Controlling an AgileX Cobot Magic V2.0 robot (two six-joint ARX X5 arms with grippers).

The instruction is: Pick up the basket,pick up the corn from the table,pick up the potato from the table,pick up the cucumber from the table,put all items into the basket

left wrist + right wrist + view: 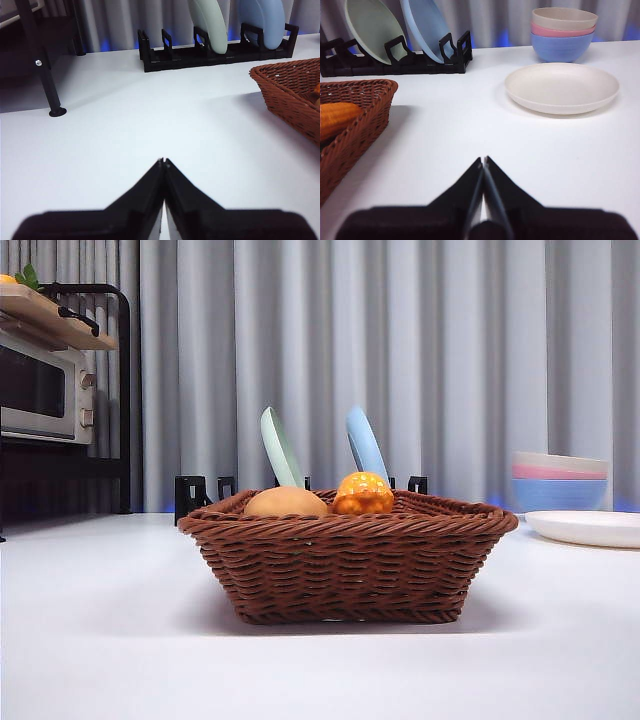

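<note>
The basket [345, 565] is sitting centre frame on the worktop [100, 640], holding the potato [285, 503] and corn [363, 494]. Left claw [163, 161] and right claw [483, 160] are resting closed, empty. The cucumber is showing nowhere, so it risks being left out.

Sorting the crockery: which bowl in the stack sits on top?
The beige bowl tops the stack; the pink bowl lies under it, and the blue bowl sits at the bottom.
</note>
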